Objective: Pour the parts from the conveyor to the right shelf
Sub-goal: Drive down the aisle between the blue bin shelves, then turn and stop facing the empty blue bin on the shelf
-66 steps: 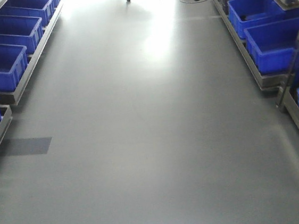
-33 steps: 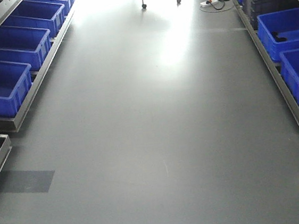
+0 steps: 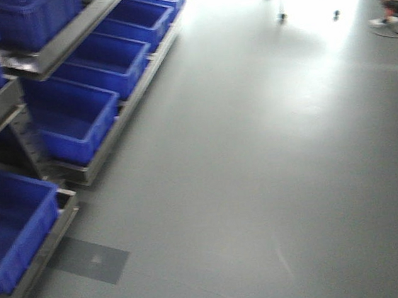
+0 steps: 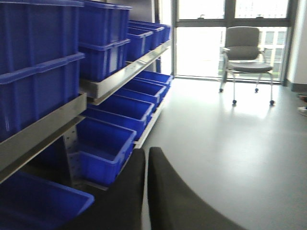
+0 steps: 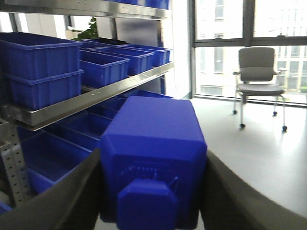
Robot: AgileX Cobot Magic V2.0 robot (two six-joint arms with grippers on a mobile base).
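My right gripper (image 5: 153, 158) is shut on a blue plastic box (image 5: 153, 127), with a dark finger (image 5: 76, 191) pressed against each side; its contents are hidden. My left gripper (image 4: 146, 153) is shut and empty, its fingers (image 4: 129, 191) together above the floor. A metal shelf rack (image 3: 66, 38) with several blue bins (image 3: 75, 119) runs along the left of the front view. It also shows in the left wrist view (image 4: 120, 76) and the right wrist view (image 5: 96, 96). No conveyor is in view. Neither gripper shows in the front view.
Grey floor (image 3: 270, 148) stretches ahead and to the right. A grey wheeled chair (image 4: 247, 52) stands by the windows, also in the right wrist view (image 5: 259, 72). A cable (image 3: 391, 11) lies at the far right. A dark patch (image 3: 90, 260) marks the floor.
The front view has swung left: the right-hand rack of blue bins has left the frame and the left-hand rack now fills the left side, closer.
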